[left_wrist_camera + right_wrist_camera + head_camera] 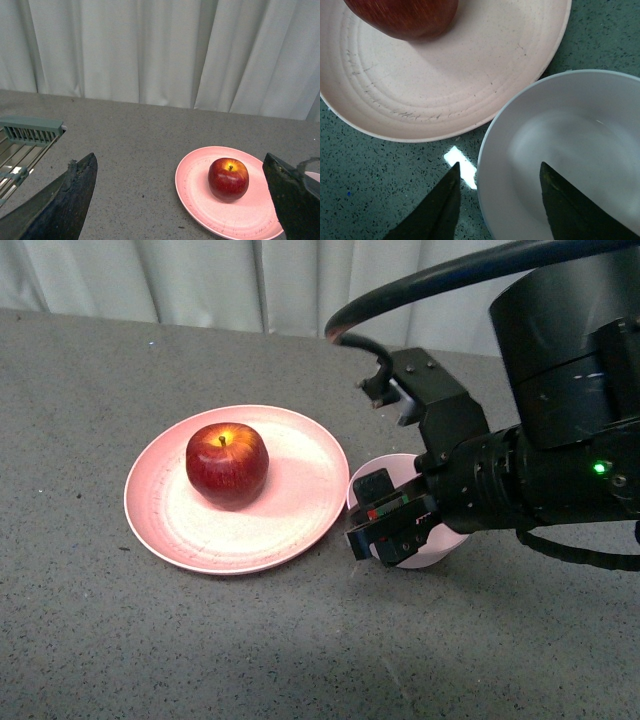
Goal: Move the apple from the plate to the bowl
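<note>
Right claw (378,512), jaws apart and empty, hovers over the bowl (400,466), which looks empty though partly hidden. The apple (227,462) sits on the plate (300,530) just beside it, mid-table (100,640). Grasp, carry and release all remain.

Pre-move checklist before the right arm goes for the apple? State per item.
1. The apple sits on the plate, stem up, nothing over it: ok.
2. The bowl is empty where visible: ok.
3. The right pincer is open, holding nothing: ok.
4. Right pincer over the apple: not ok, it hangs over the bowl's rim.
5. The left pincer is open, back from the plate: ok.
6. Gap between plate and bowl: cannot tell, the rims look touching or nearly so.
</note>
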You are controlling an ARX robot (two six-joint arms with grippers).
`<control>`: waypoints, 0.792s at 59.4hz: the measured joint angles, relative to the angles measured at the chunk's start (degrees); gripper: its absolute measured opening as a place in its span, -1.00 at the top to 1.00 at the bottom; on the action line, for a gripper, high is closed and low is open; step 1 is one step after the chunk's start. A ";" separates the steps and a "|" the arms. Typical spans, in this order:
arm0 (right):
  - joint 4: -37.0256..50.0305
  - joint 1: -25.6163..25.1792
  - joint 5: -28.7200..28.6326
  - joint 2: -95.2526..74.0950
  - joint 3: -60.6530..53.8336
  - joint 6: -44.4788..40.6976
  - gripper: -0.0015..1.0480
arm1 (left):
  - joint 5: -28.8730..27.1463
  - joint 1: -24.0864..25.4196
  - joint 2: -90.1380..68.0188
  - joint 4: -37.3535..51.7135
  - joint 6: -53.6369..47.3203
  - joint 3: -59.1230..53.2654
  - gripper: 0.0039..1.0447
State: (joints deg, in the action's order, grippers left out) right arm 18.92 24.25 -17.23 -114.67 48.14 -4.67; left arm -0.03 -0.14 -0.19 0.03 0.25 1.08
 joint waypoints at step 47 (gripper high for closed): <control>44.81 -13.29 28.02 40.09 -37.88 4.90 0.17 | -0.04 0.00 0.00 0.00 0.00 0.00 -0.88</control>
State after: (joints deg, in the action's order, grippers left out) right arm 63.72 10.96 10.79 -74.59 10.26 0.23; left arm -0.08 -0.14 -0.19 0.03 0.25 1.08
